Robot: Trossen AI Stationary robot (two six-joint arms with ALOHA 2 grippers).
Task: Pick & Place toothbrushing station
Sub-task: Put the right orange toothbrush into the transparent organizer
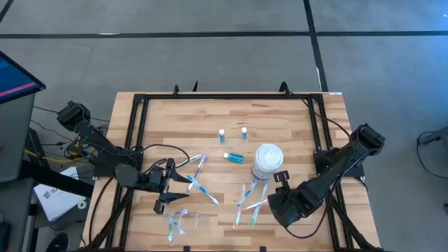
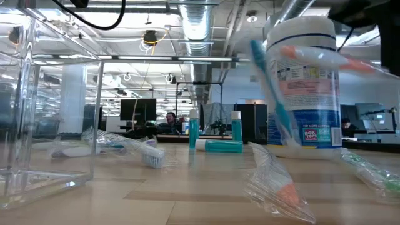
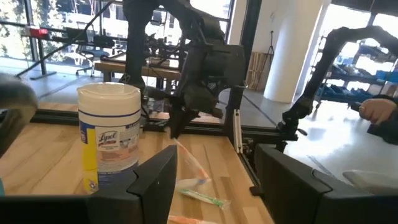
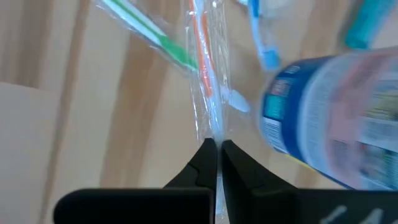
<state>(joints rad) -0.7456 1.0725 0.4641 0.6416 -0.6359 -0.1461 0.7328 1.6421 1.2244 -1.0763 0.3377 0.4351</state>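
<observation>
Several slim wrapped toothbrushes [image 1: 199, 183] lie scattered mid-table, others [image 1: 246, 203] in front of a white-lidded wipes canister [image 1: 268, 159]. Two small blue bottles [image 1: 222, 133] [image 1: 244, 131] stand behind it and a third [image 1: 233, 157] lies on its side. A clear rigid plastic box stands near the front edge. My right gripper [image 4: 217, 149] points steeply down, shut on an orange toothbrush's clear wrapper [image 4: 208, 81]. My left gripper [image 3: 214, 180] stands level at the left, open, holding nothing. My right gripper pinches the end of the clear wrapper [image 4: 215, 132] between its two fingertips, from above and slanting down. The fingers lie along the wrapped orange toothbrush. It hangs below the gripper [image 3: 186, 155]; whether its lower end rests on the table I cannot tell.
A green toothbrush [image 4: 149, 34] and a blue one [image 4: 261, 37] lie close to the held one. The canister [image 4: 336, 118] stands right beside my right gripper. A black frame [image 1: 140, 105] runs along the table's sides and far edge.
</observation>
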